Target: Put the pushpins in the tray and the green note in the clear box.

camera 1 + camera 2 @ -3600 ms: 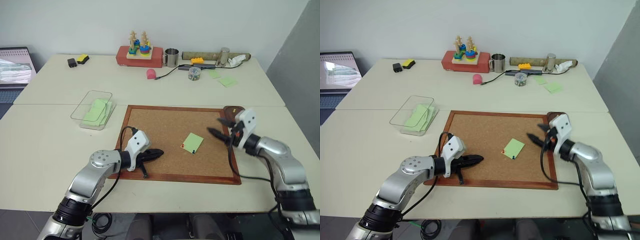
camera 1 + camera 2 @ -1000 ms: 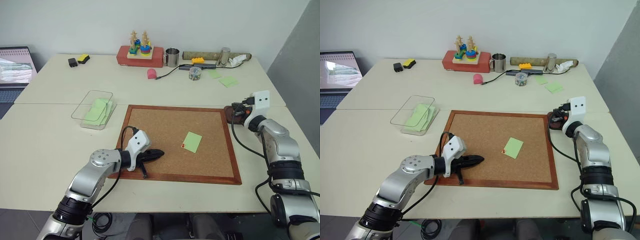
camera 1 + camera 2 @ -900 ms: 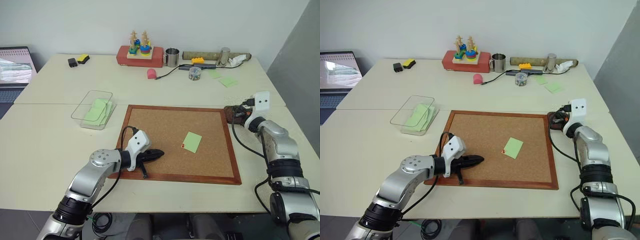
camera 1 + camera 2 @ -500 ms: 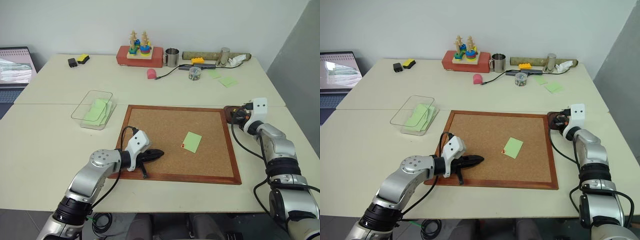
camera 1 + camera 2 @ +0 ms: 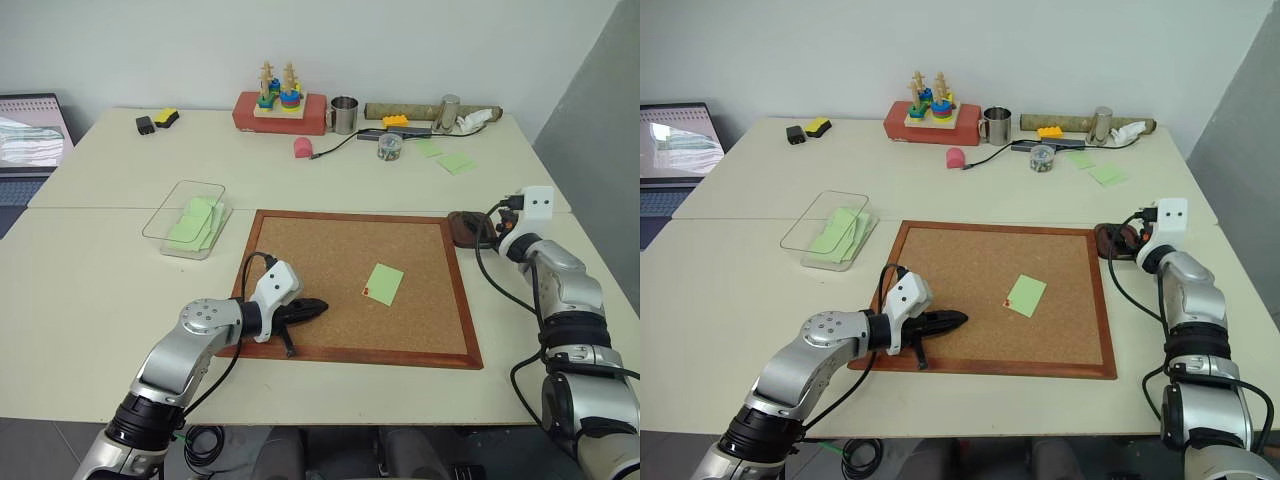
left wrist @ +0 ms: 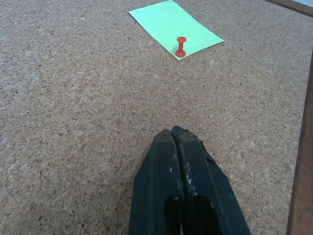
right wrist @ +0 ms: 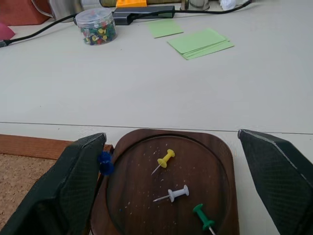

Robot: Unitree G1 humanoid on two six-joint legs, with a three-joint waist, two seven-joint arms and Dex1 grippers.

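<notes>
The green note [image 5: 384,283] lies on the corkboard with a red pushpin [image 6: 181,46] standing in its corner. My left gripper [image 5: 316,306] rests shut on the cork, short of the note. The dark brown tray [image 5: 466,228] sits just past the board's far right corner. My right gripper [image 7: 171,137] hovers open over it, one finger on each side. Yellow [image 7: 166,158], white [image 7: 177,193] and green [image 7: 201,214] pushpins lie in the tray. A blue pushpin [image 7: 105,163] clings to the inside of its left finger. The clear box [image 5: 186,218] stands left of the board with green notes inside.
The wood-framed corkboard [image 5: 300,250] fills the table's middle. Along the back stand a round pin jar [image 5: 388,147], loose green notes [image 5: 455,162], a metal mug [image 5: 343,114], a red toy block [image 5: 280,110] and cables. A laptop [image 5: 30,135] is at far left.
My right gripper has moved from over the board to over the tray and opened. The dark pin that stood in the note earlier is gone from it. The left arm is still.
</notes>
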